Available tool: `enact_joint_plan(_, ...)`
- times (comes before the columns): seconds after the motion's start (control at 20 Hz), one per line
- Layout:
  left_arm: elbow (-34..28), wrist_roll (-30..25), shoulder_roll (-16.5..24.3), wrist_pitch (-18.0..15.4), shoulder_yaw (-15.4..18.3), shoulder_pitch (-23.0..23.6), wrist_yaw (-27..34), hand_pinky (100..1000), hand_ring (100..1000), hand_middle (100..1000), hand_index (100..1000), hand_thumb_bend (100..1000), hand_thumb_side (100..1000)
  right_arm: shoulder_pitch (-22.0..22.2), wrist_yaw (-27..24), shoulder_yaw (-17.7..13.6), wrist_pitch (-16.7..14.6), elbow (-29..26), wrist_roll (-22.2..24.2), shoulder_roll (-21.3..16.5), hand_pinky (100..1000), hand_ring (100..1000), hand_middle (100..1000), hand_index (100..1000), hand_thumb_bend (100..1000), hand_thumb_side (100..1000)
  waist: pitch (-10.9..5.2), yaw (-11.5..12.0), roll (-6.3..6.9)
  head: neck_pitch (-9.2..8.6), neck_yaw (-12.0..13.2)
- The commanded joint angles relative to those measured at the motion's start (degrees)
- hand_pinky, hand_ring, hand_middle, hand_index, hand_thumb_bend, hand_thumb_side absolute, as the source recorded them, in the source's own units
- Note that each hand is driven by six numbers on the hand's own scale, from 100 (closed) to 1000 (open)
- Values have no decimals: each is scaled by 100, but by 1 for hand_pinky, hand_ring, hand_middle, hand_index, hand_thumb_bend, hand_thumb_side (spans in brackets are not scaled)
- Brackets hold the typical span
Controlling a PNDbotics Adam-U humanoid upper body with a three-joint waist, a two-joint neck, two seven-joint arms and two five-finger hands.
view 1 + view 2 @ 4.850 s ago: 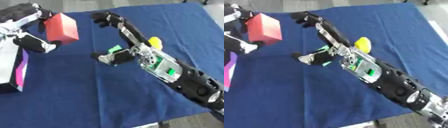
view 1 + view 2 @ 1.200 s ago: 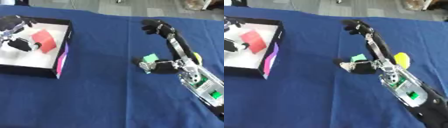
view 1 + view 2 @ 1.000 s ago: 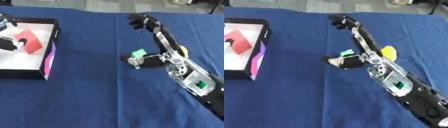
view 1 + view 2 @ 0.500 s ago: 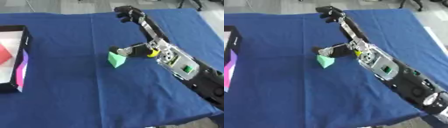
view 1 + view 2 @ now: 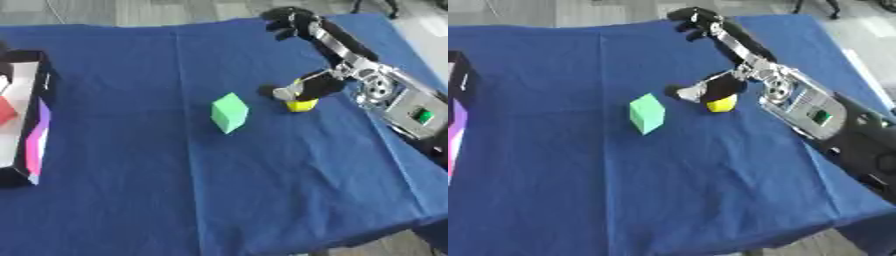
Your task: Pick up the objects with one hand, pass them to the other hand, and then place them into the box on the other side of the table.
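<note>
Two views, left eye first:
Table: blue cloth-covered table (image 5: 175, 200), its far edge along the top.
Box: black-walled open box with a white floor (image 5: 35, 125) at the table's left edge; a purple-pink panel shows on its outer wall.
Red piece: a red object (image 5: 5, 111) lies inside the box, cut off by the picture's left border.
Green block: light green cube (image 5: 229, 112) near the table's middle, resting on the cloth, untouched.
Right hand: black right hand (image 5: 337, 55) reaches in from the right edge, fingers stretched toward the far edge, holding nothing.

Right eye view:
Yellow object: small yellow rounded piece (image 5: 721, 103) on the cloth just beside the hand's thumb, right of the green cube and apart from it.
Left hand: shows partly at the left edge of the left eye view, over the box.
</note>
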Motion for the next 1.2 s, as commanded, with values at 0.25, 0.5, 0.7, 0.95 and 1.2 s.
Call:
enact_joint_plan(0.25, -593, 108, -14, 164, 110, -21, 662, 1000, 691, 591, 724, 100, 280, 106, -33, -351, -352, -100, 650, -598, 825, 881, 890, 913, 472, 100, -17, 86, -83, -42, -70)
enact_joint_plan(0.5, -980, 279, -17, 324, 163, 66, 1374, 1000, 670, 573, 717, 100, 304, 108, -12, -609, -431, -100, 1244, -659, 824, 863, 875, 899, 459, 100, 113, 184, -164, -157, -173)
enact_joint_plan(0.7, -1178, 386, 121, 566, 113, 51, 2172, 1000, 665, 565, 708, 100, 309, 51, 1, -855, -347, -100, 1752, -739, 833, 854, 860, 884, 447, 100, 204, 301, -224, -208, -289)
enact_joint_plan(0.95, -1407, 384, 127, 671, 104, 30, 2372, 1000, 664, 561, 704, 100, 315, 67, 307, -883, -324, -100, 1849, -771, 841, 857, 856, 869, 434, 100, 285, 456, -277, -283, -443)
enact_joint_plan(1.2, -1510, 386, 136, 702, 112, -9, 2415, 1000, 662, 556, 701, 100, 317, 49, 513, -838, -281, -100, 1927, -742, 844, 859, 857, 866, 428, 100, 339, 562, -300, -328, -560)
